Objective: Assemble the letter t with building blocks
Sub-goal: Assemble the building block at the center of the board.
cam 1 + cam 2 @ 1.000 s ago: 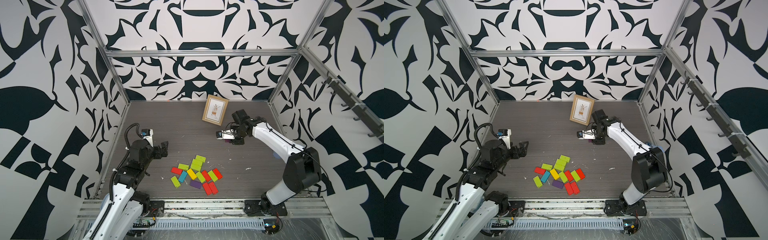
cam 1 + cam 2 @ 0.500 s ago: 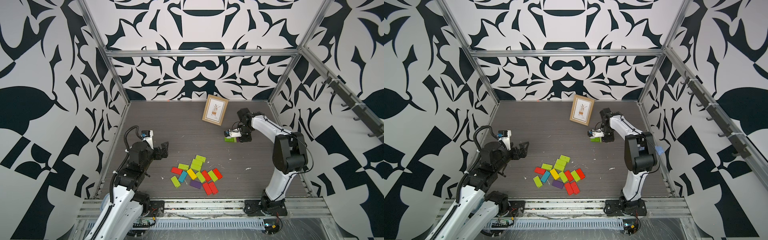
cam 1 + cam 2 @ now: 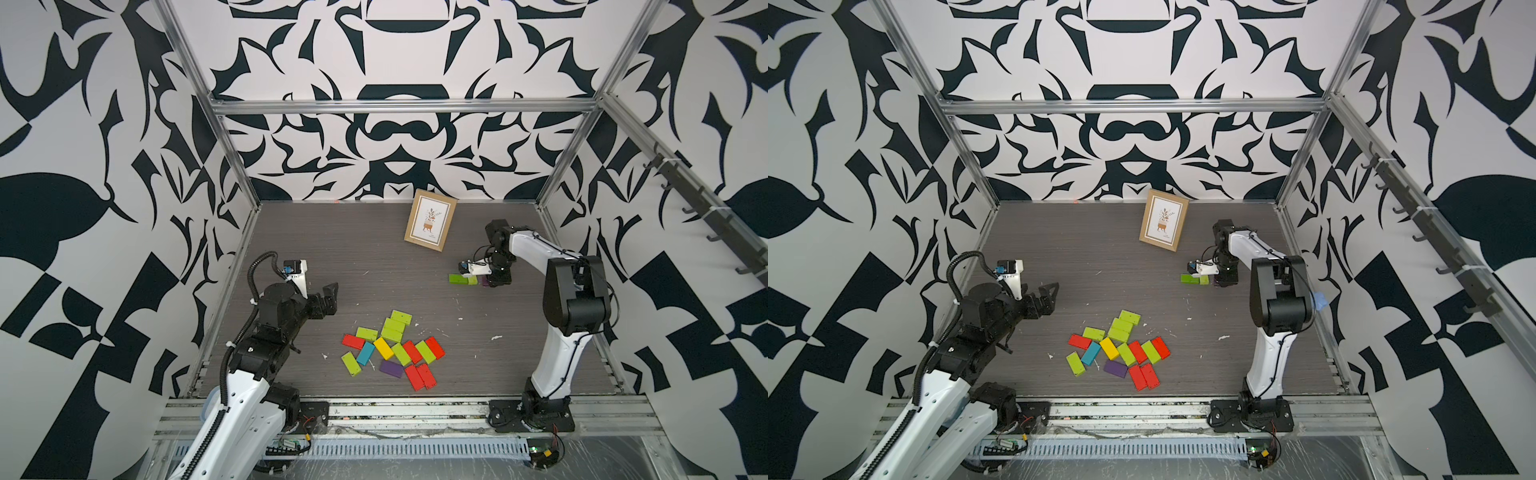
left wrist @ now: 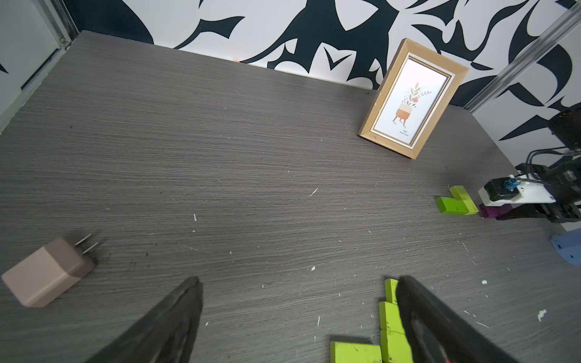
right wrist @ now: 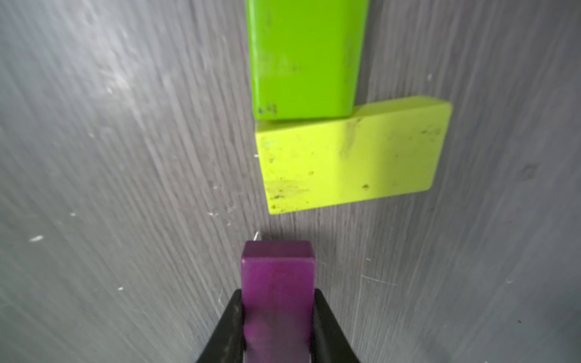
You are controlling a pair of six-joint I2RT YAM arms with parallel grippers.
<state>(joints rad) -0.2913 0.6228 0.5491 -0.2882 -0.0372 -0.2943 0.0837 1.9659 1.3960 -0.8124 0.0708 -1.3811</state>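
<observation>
The right pincer (image 5: 278,301) is clenched on a purple block (image 5: 278,270); its jaws press the two long sides, and the free end of the block projects beyond them. Whether that block rests on the surface (image 5: 125,188) cannot be told.

Ahead of the free end lies a lime block (image 5: 352,154), flat on the surface; a narrow strip of bare surface separates the two, so they are near but apart. A green block (image 5: 306,59) butts its short end against a long edge of the lime block, at one end of that edge; the two touch and form an L.

In both top views this group sits at the far right of the surface, in front of the picture frame (image 3: 430,220) and well apart from it; the frame stands tilted near the back edge.

The loose blocks (image 3: 392,351) lie in a cluster near the front middle, in red, lime, yellow, blue and purple; many touch edge to edge. A wide band of bare surface runs between the cluster and the L.

The left pincer (image 3: 328,297) is released, jaws spread with nothing between them; it hovers at the left of the surface, beside the cluster. A charger plug (image 4: 47,272) lies on the surface, well apart from all the blocks.
</observation>
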